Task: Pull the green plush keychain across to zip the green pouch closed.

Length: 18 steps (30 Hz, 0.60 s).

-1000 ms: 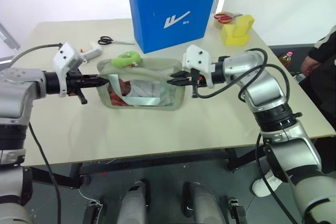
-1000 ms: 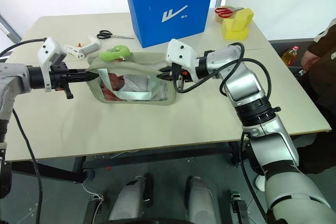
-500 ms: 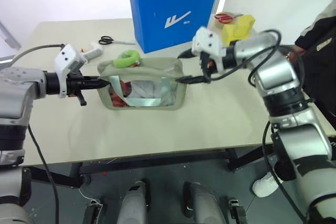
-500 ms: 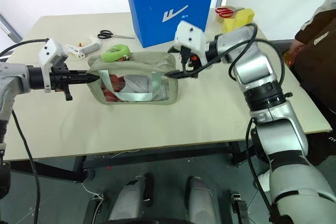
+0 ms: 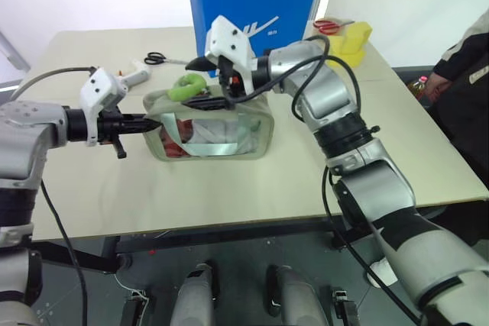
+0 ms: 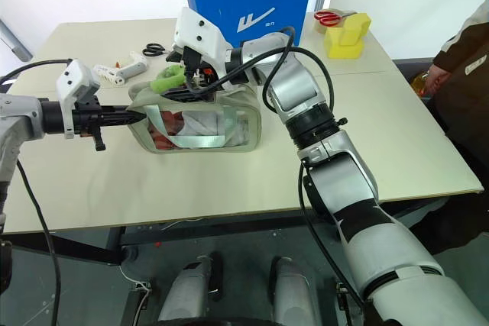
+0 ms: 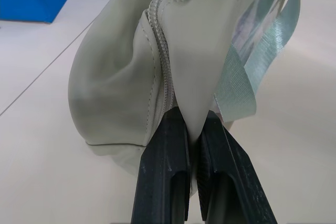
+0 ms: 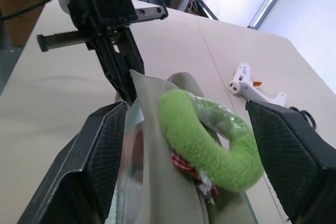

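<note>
Clearly soft goods throughout.
Keychain [image 8: 210, 137]: fuzzy ring, light, squashy; sits on top of pouch at its left end, by the zip start.
Pouch [image 5: 221, 131]: limp fabric on table [image 5: 229, 181], clear front; sags unless held taut.
Best hold: across the plush ring, close to the zip.
Left gripper [image 7: 191, 145]: clenched on pouch's end fabric.
Right gripper [image 8: 189, 145]: spread wide, straddling keychain, gripping nothing yet.
</note>
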Tool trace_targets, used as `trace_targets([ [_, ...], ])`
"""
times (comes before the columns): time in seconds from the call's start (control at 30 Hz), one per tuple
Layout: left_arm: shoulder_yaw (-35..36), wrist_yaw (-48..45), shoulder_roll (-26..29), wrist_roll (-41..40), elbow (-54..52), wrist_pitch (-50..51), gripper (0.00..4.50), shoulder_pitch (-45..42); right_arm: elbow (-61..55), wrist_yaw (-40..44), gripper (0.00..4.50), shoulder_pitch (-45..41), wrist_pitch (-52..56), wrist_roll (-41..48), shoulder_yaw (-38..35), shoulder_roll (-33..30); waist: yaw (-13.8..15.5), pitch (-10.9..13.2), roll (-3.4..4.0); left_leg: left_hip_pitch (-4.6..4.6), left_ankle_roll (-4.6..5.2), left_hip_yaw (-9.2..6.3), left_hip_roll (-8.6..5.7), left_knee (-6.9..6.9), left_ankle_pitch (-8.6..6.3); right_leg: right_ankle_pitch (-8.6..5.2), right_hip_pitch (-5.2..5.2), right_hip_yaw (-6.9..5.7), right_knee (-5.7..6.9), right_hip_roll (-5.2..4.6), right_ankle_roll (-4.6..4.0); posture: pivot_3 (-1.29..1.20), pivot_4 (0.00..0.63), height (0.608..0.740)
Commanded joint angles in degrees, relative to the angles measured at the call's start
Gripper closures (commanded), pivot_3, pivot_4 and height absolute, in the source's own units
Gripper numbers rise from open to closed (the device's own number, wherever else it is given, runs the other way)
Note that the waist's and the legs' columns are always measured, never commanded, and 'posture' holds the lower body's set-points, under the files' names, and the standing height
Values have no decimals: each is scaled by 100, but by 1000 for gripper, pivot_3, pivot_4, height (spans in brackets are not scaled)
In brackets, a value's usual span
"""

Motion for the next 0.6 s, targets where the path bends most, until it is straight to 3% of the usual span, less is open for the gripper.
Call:
trace_targets([
  [0.03, 134, 3, 138, -39, -187, 42, 4500, 79, 116, -7, 748, -251, -151, -27, -41, 135, -6, 0, 0, 0, 0, 0, 0, 0, 0, 0, 0, 0, 0, 0, 0, 0, 150, 740],
  [0.1, 143, 13, 149, -57, -214, 56, 4500, 98, 268, -12, 748, -291, -197, -71, -33, 181, -10, 0, 0, 1, 0, 0, 0, -1, 0, 0, 0, 0, 0, 0, 0, 0, 150, 740],
  [0.13, 144, 23, 152, -65, -221, 62, 4500, 101, 333, 3, 1256, -305, -201, -93, -30, 189, -9, 0, 0, 1, 0, 0, 0, -1, 0, 0, 0, 0, 1, 0, 0, 0, 150, 740],
  [0.17, 144, 31, 154, -69, -224, 64, 4500, 102, 384, 19, 1490, -313, -228, -124, -20, 188, -3, 0, 0, 1, 0, 0, 0, -1, 0, 0, 0, 0, 0, 0, 0, 0, 150, 740],
  [0.37, 73, 60, 112, -37, -165, 2, 4500, 32, 449, 136, 4472, -326, -305, -148, -68, 92, -4, 0, 0, 1, 0, 0, 0, -2, 0, 0, -1, 0, 0, 0, 0, 0, 150, 740],
  [0.6, 35, 81, 69, -35, -118, -21, 4500, -12, 245, 177, 4472, -337, -372, -249, -217, -394, 8, 0, 0, 1, 0, 0, 0, -2, 0, 0, 0, 0, -1, 0, 0, 0, 150, 740],
])
